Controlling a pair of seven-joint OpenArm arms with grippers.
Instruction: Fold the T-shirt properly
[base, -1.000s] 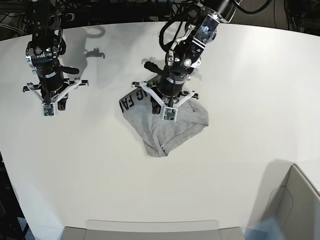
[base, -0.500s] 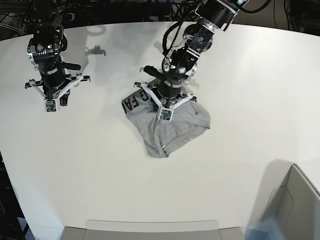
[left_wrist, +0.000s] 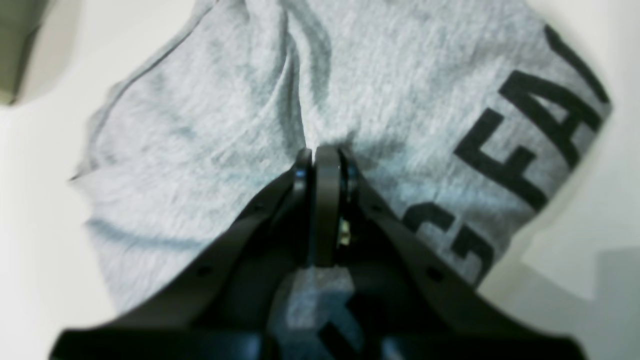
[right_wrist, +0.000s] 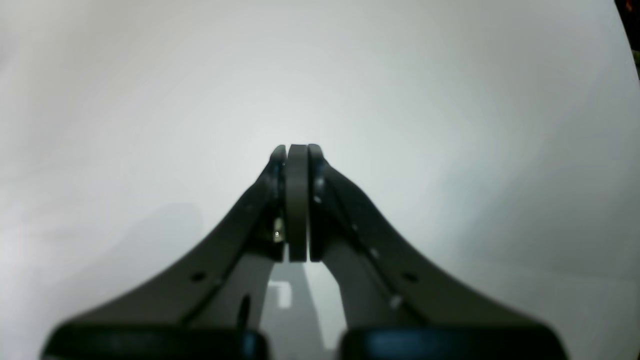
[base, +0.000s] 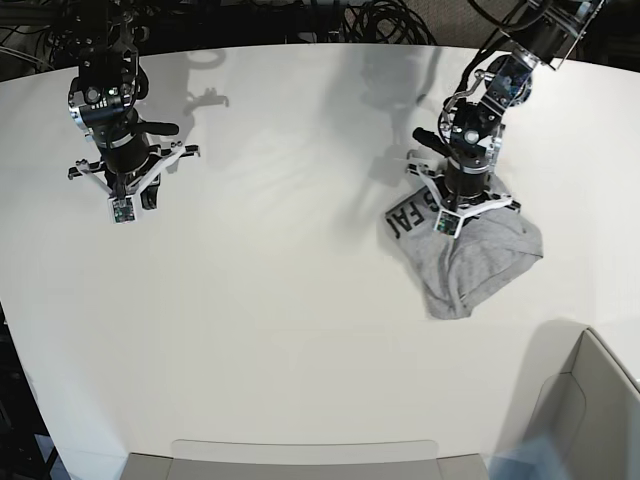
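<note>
The left gripper presses on the bunched grey T-shirt on the white table, while the right gripper hangs closed and empty.

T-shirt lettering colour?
Black block letters on the heather-grey T-shirt; clearest in the left wrist view.

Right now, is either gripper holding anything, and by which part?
The left gripper is shut on nothing, its tips pressing on the T-shirt, in its plain grey middle beside the black lettering. The right gripper is shut on nothing, over the table.
</note>
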